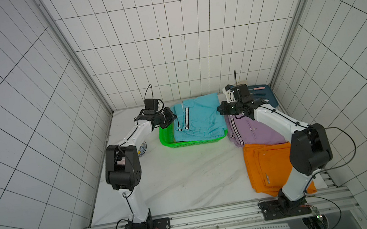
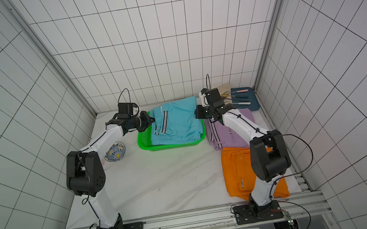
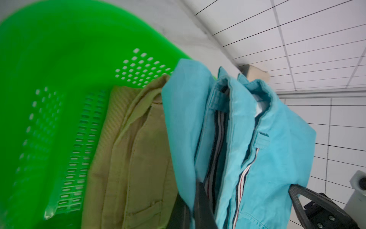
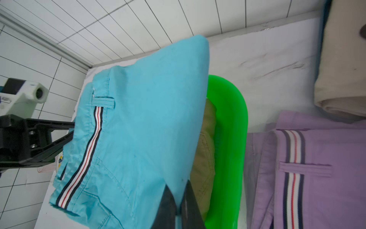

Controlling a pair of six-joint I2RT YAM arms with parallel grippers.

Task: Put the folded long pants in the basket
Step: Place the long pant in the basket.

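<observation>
White tiled walls and marble tabletop: two arms hold the teal pants over the green basket.
Both top views: each arm reaches forward, elbow raised, wrist turned inward; left gripper and right gripper pinch opposite edges of the teal bundle, which overhangs the far rim. Lilac pants and orange pants lie flat right of the basket; a dark blue tray sits in the far right corner and a patterned bowl by the left arm. Left wrist view: jaws clamped on a teal fold beside the striped waistband, with khaki pants on the perforated basket floor beneath. Right wrist view: jaws pressed onto a teal fold; a cream cloth roll lies beyond the lilac pants.
</observation>
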